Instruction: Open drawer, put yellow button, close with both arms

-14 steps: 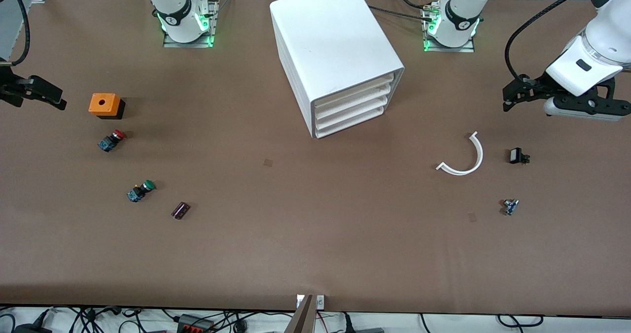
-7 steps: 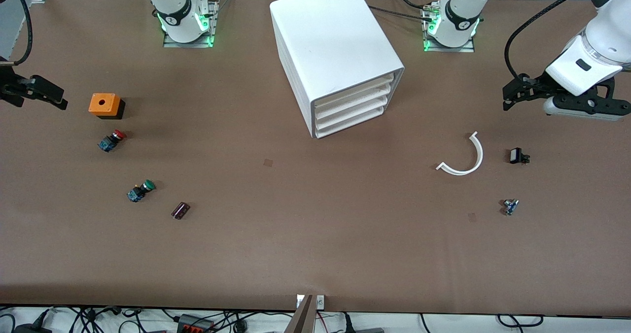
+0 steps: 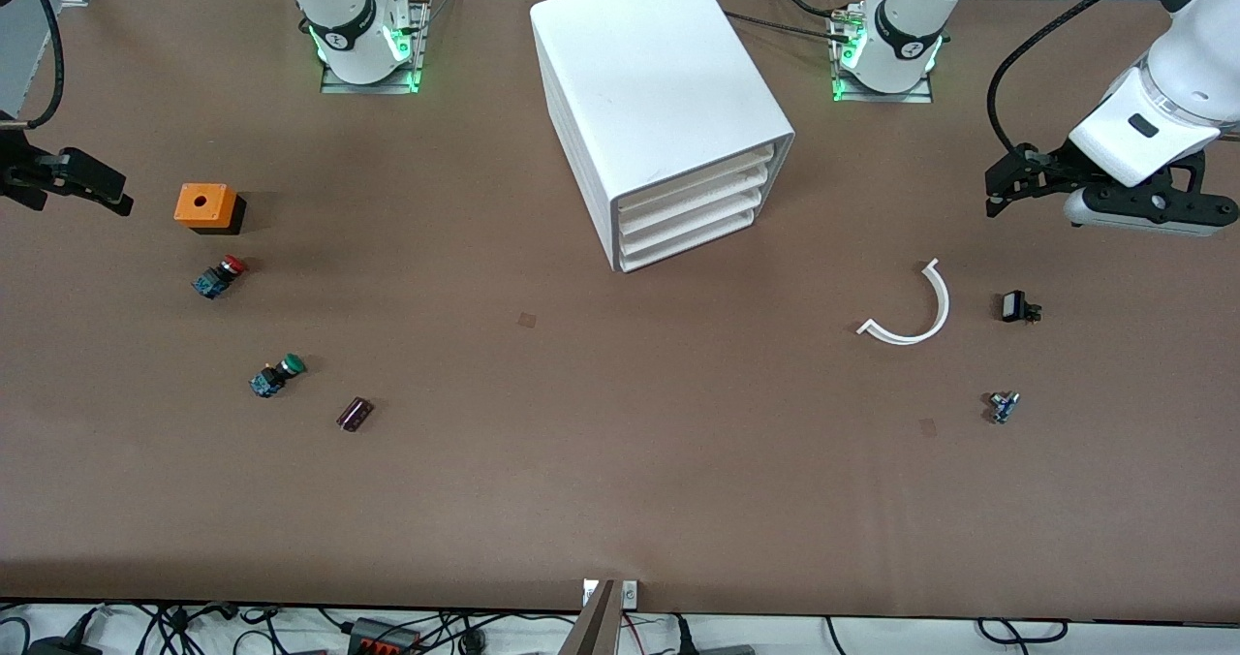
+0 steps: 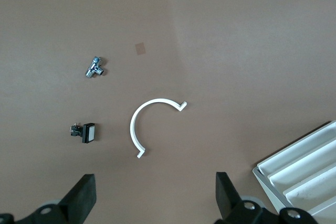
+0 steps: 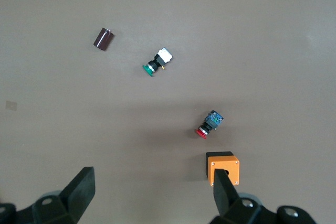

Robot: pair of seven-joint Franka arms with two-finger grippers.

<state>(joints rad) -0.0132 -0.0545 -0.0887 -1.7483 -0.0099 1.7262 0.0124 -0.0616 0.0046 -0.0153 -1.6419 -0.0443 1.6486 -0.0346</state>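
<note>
The white cabinet (image 3: 659, 93) stands at the middle of the table near the robot bases, with four stacked drawers. The uppermost drawer (image 3: 699, 180) is shut, like the three below it. A corner of the cabinet shows in the left wrist view (image 4: 307, 163). The yellow button is not in view in any frame. My left gripper (image 3: 992, 193) hangs open and empty over the table at the left arm's end; the left wrist view shows a white curved piece, a black switch and a small metal part on the table. My right gripper (image 3: 121, 197) hangs open and empty at the right arm's end, beside an orange box (image 5: 222, 167).
At the right arm's end lie the orange box with a hole (image 3: 205, 206), a red-capped button (image 3: 221, 275), a green-capped button (image 3: 277, 375) and a dark cylinder (image 3: 355, 414). At the left arm's end lie a white curved piece (image 3: 915, 311), a black switch (image 3: 1017, 307) and a small metal part (image 3: 1004, 406).
My left arm has barely moved. My right gripper has barely moved. Nothing on the table has moved.
</note>
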